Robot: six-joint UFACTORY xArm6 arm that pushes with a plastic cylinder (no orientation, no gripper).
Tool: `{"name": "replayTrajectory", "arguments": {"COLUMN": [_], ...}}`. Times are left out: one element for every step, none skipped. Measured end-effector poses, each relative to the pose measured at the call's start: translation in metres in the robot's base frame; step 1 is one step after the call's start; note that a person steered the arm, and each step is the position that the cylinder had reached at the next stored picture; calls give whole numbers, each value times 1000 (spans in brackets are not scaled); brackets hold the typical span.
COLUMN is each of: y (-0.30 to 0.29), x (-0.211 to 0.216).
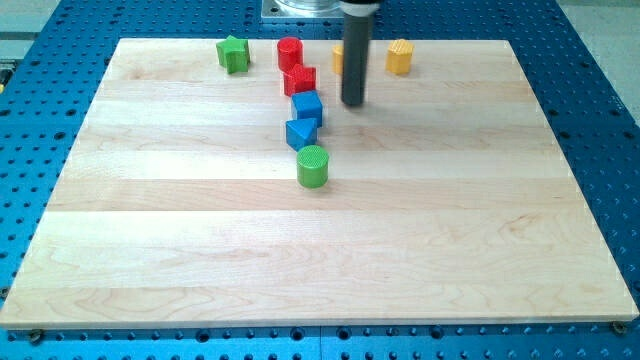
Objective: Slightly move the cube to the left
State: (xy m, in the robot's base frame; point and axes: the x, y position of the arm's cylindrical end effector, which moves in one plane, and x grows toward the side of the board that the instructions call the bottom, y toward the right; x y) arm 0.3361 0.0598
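Green cylinder [313, 166] sits nearest, below the crowded blue pair.
Bare rod, nothing held: my tip [353, 103] stands right of the blue cube [308, 107]; pushing left risks dragging the touching red block [299, 80] and blue triangular block [300, 133].

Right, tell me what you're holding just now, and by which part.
Nothing is held. My tip is a bare rod end that only pushes; it stands on the board to the view's right of the blue cube, with a gap between them.

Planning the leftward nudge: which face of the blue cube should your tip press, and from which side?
Probably the blue cube's right face, coming from the view's right: my tip already stands just right of it, at about its height, apart, nothing between.
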Motion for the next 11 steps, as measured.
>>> {"name": "replayTrajectory", "arguments": {"y": [-14,-29,-32,-33,-33,-35,-39,-42,-48,-43,-16], "x": [17,17,17,17,17,17,17,18,18,22,53]}}
